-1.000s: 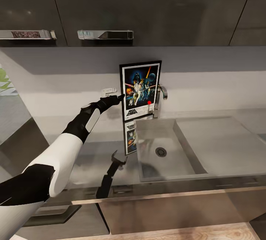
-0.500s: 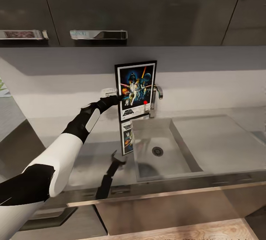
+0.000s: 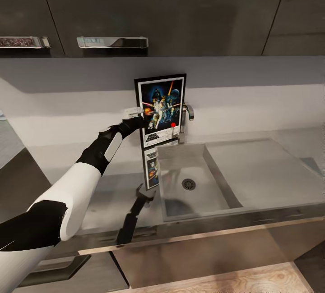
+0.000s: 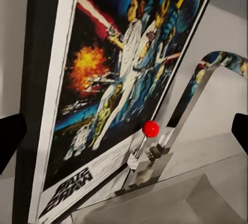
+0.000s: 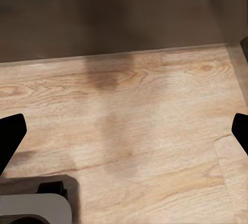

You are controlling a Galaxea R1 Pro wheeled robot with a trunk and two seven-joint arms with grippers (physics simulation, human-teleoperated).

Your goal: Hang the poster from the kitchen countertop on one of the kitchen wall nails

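Note:
The poster stands upright on the kitchen countertop, leaning on the wall behind the sink's left corner. Its black frame, white border and blue art also show close up as the poster in the left wrist view. My left gripper reaches to the poster's left edge. The left gripper is open, with one fingertip beside the frame and the other off past the tap. My right gripper hangs open over wooden floor, holding nothing.
The chrome tap with a red knob stands right beside the poster. The inset sink lies in front. Dark upper cabinets hang above. A small white fitting sits on the wall left of the poster.
The whole view has slid left, so the camera moved. My left gripper stays at the poster's left edge, and the poster still stands beside the tap.

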